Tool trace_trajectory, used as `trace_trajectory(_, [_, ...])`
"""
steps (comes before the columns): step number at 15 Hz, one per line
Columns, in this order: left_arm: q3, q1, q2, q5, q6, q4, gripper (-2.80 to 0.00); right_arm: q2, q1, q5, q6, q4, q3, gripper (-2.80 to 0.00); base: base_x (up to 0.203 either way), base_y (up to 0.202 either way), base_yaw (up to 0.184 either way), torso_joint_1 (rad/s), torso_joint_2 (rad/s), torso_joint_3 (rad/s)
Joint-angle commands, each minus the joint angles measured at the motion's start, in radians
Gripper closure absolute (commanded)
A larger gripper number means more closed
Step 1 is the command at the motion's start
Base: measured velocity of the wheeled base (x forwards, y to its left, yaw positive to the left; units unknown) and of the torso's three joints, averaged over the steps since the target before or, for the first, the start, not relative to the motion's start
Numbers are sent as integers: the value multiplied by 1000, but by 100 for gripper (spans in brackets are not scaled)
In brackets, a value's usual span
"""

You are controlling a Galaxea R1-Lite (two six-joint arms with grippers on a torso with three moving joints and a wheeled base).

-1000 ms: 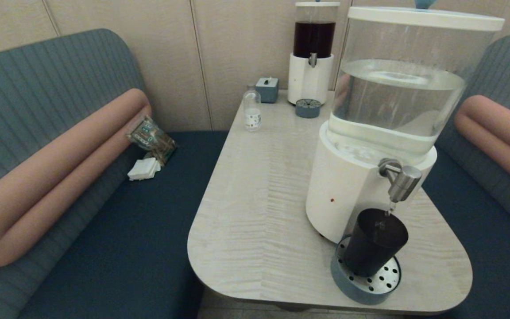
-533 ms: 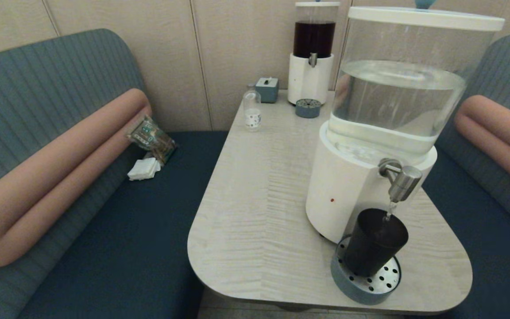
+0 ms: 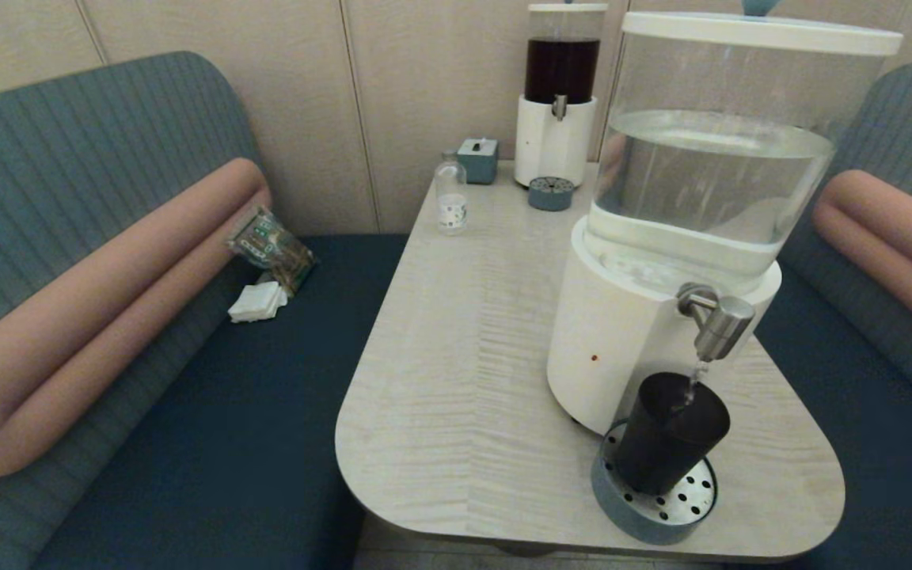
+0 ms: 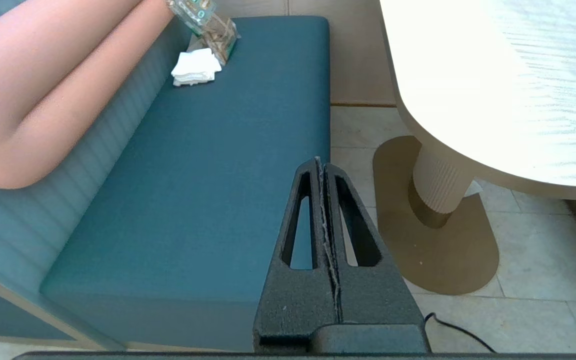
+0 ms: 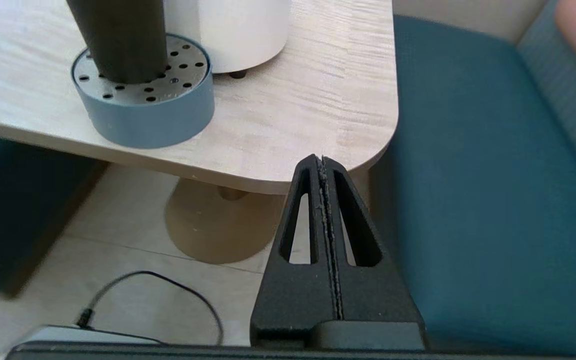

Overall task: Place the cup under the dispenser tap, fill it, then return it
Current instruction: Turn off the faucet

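Observation:
The dark cup [image 3: 668,431] stands upright on the round blue drip tray [image 3: 646,507] beneath the steel dispenser tap [image 3: 716,321]. A thin stream of water falls from the tap into the cup. In the right wrist view the cup [image 5: 118,40] and tray [image 5: 145,107] sit near the table's front corner. My right gripper [image 5: 322,159] is shut and empty, below and in front of the table's edge. Over the blue bench seat beside the table, my left gripper [image 4: 321,161] is shut and empty. Neither arm shows in the head view.
The big white-based dispenser [image 3: 662,301] stands at the table's [image 3: 456,380] right. A slimmer dark-liquid dispenser [image 3: 557,95], a small clear bottle [image 3: 450,198] and a grey box [image 3: 477,160] stand at the back. A snack packet [image 3: 270,247] and napkins [image 3: 256,302] lie on the left bench.
Water keeps running from the tap into the cup. Nothing else has visibly moved.

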Motion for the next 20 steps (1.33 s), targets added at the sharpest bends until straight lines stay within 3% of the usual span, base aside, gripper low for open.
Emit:
trace_trajectory(1, [1,0,2,2,-2,0,0,-3,0,-1,2,-3,0,0,0,0,0,0,0,0])
trace_trajectory(4, [-4,0,0,0,-1,-1,0,-3,0,-1,2,-3,0,0,0,0,0,0,0,0])
trace_trajectory(6, [-96,0,7,-47,1,8,0,-3,0,-1,2,-3,0,0,0,0,0,0,0,0])
trace_trajectory(8, [-305,-1,84,-108,-11,41,0,-3,0,-1,2,-3,0,0,0,0,0,0,0,0])
trace_trajectory(10, [-538,-11,270,-145,-65,52,0,-3,0,-1,2,-3,-1,0,0,0,0,0,0,0])
trace_trajectory(12, [-813,-21,492,-176,-180,51,0,-3,0,-1,2,-3,0,0,0,0,0,0,0,0])
trace_trajectory(15, [-1087,-28,766,-211,-309,50,0,-3,0,-1,2,-3,0,0,0,0,0,0,0,0])
trace_trajectory(16, [-1133,-30,828,-254,-317,48,0,-3,0,-1,2,-3,0,0,0,0,0,0,0,0])
trace_trajectory(17, [-1152,-31,870,-376,-311,49,0,-3,0,-1,2,-3,0,0,0,0,0,0,0,0])
trace_trajectory(19, [-1176,-31,949,-701,-283,58,0,-3,0,-1,2,-3,0,0,0,0,0,0,0,0])
trace_trajectory(20, [-1193,-31,1003,-792,-246,74,0,-3,0,-1,2,-3,0,0,0,0,0,0,0,0])
